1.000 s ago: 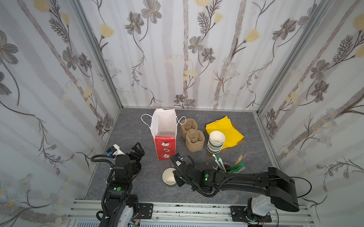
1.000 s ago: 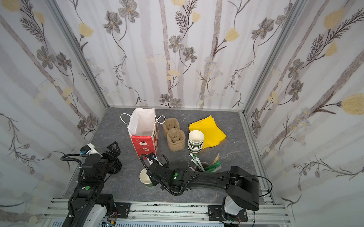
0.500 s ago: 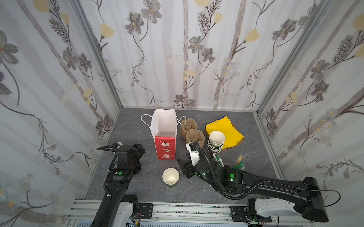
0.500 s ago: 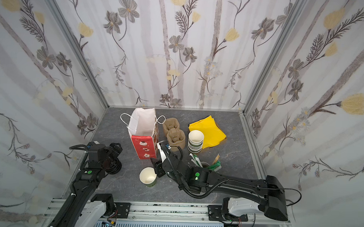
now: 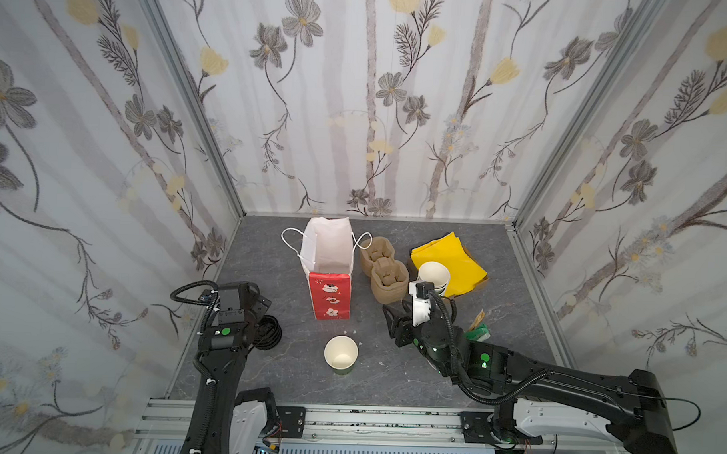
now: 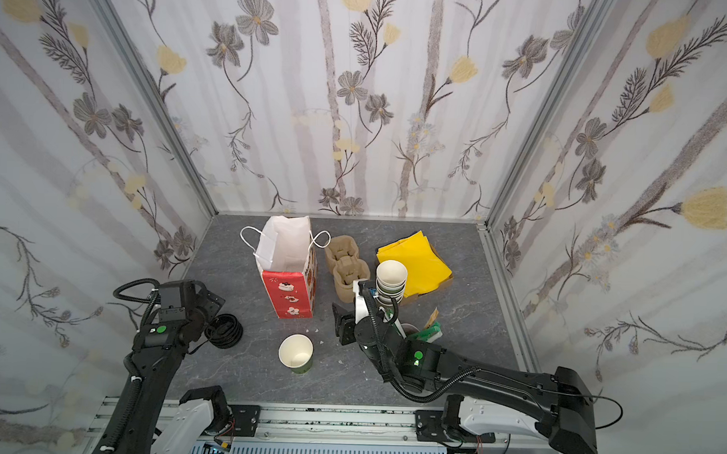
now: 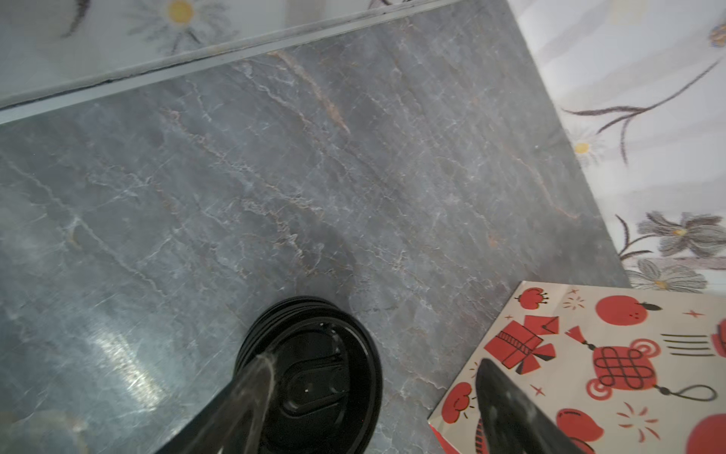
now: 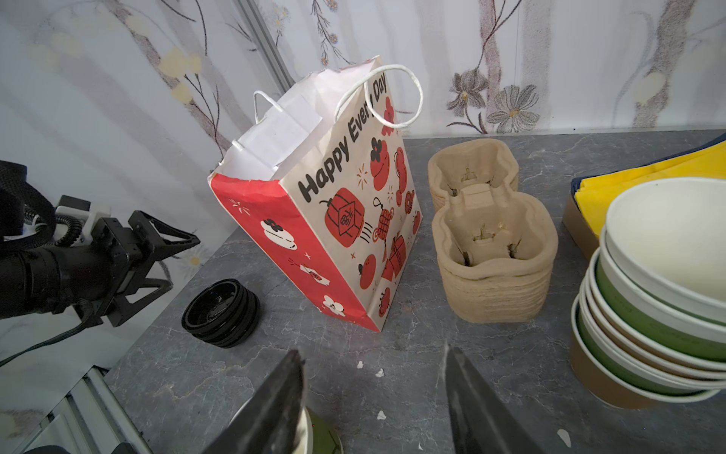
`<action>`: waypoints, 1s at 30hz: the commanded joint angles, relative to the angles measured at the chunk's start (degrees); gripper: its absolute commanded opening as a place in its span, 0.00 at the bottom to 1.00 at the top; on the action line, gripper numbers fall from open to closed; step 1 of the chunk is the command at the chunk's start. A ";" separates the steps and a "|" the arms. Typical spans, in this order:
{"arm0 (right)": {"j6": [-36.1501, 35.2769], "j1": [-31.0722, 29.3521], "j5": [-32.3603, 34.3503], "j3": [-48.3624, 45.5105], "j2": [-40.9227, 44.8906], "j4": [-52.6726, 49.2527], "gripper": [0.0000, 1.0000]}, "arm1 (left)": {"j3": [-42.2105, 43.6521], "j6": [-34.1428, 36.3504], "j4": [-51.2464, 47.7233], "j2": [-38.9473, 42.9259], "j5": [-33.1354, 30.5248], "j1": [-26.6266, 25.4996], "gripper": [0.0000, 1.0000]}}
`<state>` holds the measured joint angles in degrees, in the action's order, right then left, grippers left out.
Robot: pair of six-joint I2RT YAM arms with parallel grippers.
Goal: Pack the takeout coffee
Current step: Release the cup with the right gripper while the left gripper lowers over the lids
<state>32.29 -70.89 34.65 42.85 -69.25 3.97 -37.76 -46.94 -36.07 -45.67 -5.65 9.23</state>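
Black left gripper (image 7: 375, 363), jaws wide and empty above the stack of lids (image 7: 326, 377), right gripper (image 8: 373, 353) parted, empty, near the takeout coffee (image 5: 340, 354), green-sided, upright and open-topped on the grey table (image 5: 269, 254), red bag (image 5: 329, 295) behind it.

Robot lab booth, floral-print wall panels (image 5: 358, 90), aluminium rail (image 5: 367, 421), grey tabletop (image 5: 390, 374), left arm (image 5: 219, 377), right arm (image 5: 556, 380)
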 commanded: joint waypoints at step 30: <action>4.86 2.87 1.83 -11.21 8.46 6.99 0.59 | -3.39 -3.33 -14.54 -15.45 -7.05 0.35 0.59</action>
<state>36.99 -68.07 36.34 31.57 -60.38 8.38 -41.30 -52.36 -51.09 -61.01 -13.50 9.58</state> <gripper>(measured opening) 0.592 0.587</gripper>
